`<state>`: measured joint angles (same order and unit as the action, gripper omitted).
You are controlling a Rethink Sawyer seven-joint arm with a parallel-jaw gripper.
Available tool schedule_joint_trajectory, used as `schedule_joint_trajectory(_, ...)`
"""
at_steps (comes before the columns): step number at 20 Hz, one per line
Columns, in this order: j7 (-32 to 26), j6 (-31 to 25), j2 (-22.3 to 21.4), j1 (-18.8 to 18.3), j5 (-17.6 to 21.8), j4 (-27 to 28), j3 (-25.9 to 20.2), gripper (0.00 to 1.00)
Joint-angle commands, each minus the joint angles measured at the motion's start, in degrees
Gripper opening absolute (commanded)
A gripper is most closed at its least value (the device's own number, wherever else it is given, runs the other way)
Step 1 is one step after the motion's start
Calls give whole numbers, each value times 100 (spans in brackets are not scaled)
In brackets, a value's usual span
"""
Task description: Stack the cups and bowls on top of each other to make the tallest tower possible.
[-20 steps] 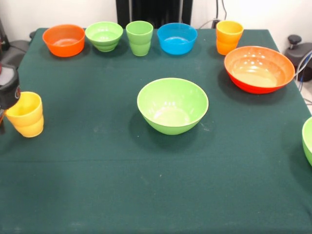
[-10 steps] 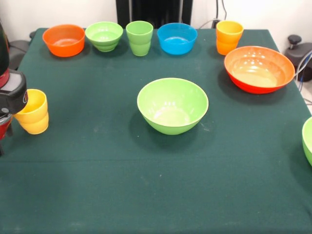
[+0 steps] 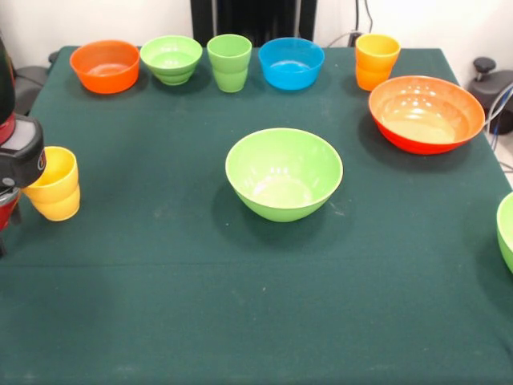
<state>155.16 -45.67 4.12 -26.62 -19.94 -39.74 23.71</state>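
Note:
At the left edge my gripper (image 3: 30, 167) is shut on the tilted yellow cup (image 3: 54, 184), which sits against its black end; its fingers are left of the cup, mostly out of view. A large light green bowl (image 3: 284, 172) stands mid-table. A large orange-red bowl (image 3: 426, 112) is at the right. Along the far edge stand a small orange bowl (image 3: 105, 66), a small light green bowl (image 3: 171, 58), a light green cup (image 3: 229, 62), a blue bowl (image 3: 291, 62) and an orange-yellow cup (image 3: 377, 60). Another light green bowl (image 3: 506, 231) is cut off by the right edge.
Everything rests on a dark green tablecloth (image 3: 240, 305). Cables and a black knob (image 3: 484, 66) lie beyond the table's right side.
Since one second ago the gripper and the yellow cup have shifted a little to the right and slightly up together. Nothing has moved in the last half second.

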Motion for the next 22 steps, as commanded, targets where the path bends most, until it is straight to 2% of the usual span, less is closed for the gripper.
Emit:
schedule_joint_trajectory(1,196,162,-15,181,-34,-66,-668,100)
schedule_joint_trajectory(3,240,134,-124,221,-113,-241,-755,100)
schedule_joint_trajectory(6,722,52,-338,482,-273,-600,-692,100)
schedule_joint_trajectory(10,1257,-70,-362,646,-486,-696,-545,100)
schedule_joint_trajectory(15,1502,-105,-319,770,-675,-713,-391,100)
schedule_joint_trajectory(22,1440,-23,-298,790,-818,-783,-288,100)
